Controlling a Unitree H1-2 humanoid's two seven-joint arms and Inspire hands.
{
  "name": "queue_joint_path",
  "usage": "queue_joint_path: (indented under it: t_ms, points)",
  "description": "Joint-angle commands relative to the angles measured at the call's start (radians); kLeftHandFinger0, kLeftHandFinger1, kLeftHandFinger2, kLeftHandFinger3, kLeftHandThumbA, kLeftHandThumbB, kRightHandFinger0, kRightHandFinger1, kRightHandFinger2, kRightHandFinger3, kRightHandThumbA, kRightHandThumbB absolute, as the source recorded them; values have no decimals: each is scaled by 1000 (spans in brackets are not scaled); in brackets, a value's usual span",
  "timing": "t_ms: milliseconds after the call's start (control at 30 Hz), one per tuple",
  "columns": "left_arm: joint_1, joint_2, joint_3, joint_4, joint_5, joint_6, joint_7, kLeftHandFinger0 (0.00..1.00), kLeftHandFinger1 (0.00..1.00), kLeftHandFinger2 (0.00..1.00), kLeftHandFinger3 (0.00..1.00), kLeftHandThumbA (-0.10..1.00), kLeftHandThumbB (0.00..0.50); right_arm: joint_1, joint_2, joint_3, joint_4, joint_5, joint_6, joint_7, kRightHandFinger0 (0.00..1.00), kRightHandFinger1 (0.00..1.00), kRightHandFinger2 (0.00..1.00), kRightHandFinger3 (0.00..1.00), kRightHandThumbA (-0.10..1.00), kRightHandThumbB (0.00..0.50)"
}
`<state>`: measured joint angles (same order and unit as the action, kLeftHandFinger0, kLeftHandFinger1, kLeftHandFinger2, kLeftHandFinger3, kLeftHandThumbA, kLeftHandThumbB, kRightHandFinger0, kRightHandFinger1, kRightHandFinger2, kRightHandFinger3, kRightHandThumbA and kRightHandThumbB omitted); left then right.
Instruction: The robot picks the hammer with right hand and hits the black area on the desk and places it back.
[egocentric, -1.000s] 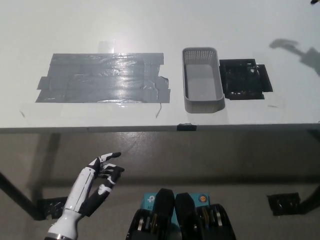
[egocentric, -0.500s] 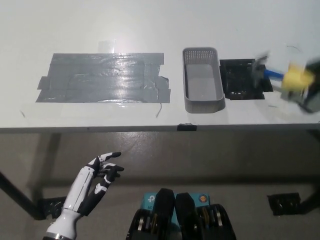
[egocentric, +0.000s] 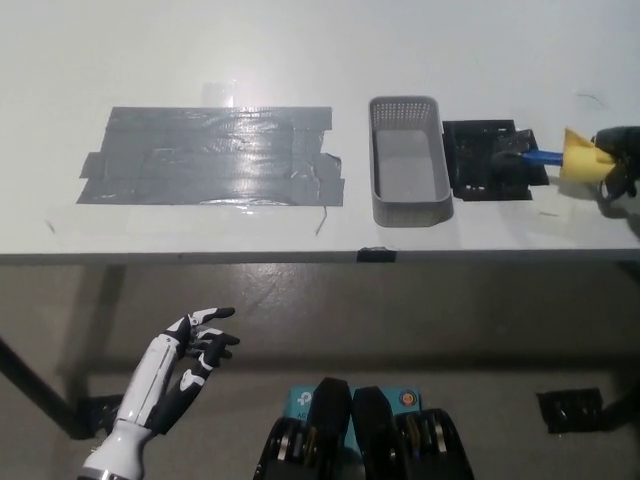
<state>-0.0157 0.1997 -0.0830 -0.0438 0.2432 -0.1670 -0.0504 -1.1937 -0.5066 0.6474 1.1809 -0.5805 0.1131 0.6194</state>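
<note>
White desk (egocentric: 300, 60): tape patch (egocentric: 215, 155), basket (egocentric: 407, 160), black area (egocentric: 490, 160)

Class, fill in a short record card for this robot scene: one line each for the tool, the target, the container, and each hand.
tool: hammer, blue shaft, yellow grip, head on the black area
target: black area, right of the basket
container: grey basket, nothing in it
right hand: at the picture's right edge, holding the hammer's grip
left hand: open, below the desk edge
</note>
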Motion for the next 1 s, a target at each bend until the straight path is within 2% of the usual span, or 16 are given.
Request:
queue_joint_path:
  t_ms: [0,33,67,133,200,267,300,333,367,400,433,467,500,600,700,967]
  points:
    - [2,13,9,-29,-12,-26,-3,488,506,551,735,952,39,-51,-48,-13,-27,-17,-4,13,0,109,354,493,-100,144]
    - [2,13,9,-29,-15,-24,-5,491,505,551,736,958,47,-62,-51,-52,-33,18,13,11,0,177,427,576,-100,141]
    - [2,13,9,-29,-16,-24,-6,492,504,551,736,959,47,-67,-54,-68,-44,28,27,13,0,233,496,572,-100,125]
    - [4,11,10,-30,-9,-25,-1,488,502,551,736,961,40,-81,-49,-162,-60,94,61,-21,2,420,762,467,-100,113]
    - [4,10,10,-30,-9,-23,0,482,499,550,735,958,37,-85,-30,-273,-42,163,88,-70,89,629,1000,305,-100,128]
    - [5,11,9,-30,-10,-29,-2,478,497,550,735,954,25,-70,-8,-341,-44,173,94,-146,123,641,1000,426,-100,148]
    - [4,11,9,-31,-13,-27,-4,478,497,550,736,952,25,-56,6,-376,-48,175,88,-213,205,713,1000,691,-100,159]
    - [3,10,9,-34,-12,-22,-4,478,497,549,736,954,34,-46,35,-429,-27,195,87,-327,206,600,872,1000,-3,152]
    - [0,9,8,-34,-11,-20,-5,479,497,549,737,955,35,-43,45,-453,-18,204,84,-359,311,635,918,1000,179,169]
    - [0,9,7,-35,-10,-17,-6,480,497,549,737,957,39,-34,63,-499,-6,242,76,-380,506,829,1000,1000,485,160]
    - [0,9,7,-36,-11,-17,-6,481,498,549,737,958,41,-21,74,-543,-2,291,67,-353,739,1000,1000,1000,709,189]
    - [1,10,7,-38,-11,-16,-7,480,498,551,738,963,47,-5,84,-575,-6,309,68,-329,943,1000,1000,1000,882,242]
    - [1,10,8,-38,-11,-16,-8,480,498,552,737,965,48,5,93,-597,-10,315,81,-326,1000,1000,1000,1000,918,255]
    - [0,11,9,-35,-12,-20,-9,488,490,545,737,980,58,32,120,-659,15,333,53,-324,1000,1000,1000,1000,995,315]
    - [-3,11,11,-39,-12,-21,-8,481,484,543,736,980,52,39,135,-694,31,338,12,-355,1000,1000,1000,1000,1000,350]
    - [-4,9,11,-34,-11,-25,-7,475,482,538,744,969,60,61,142,-687,11,323,-65,-481,1000,1000,1000,1000,1000,380]
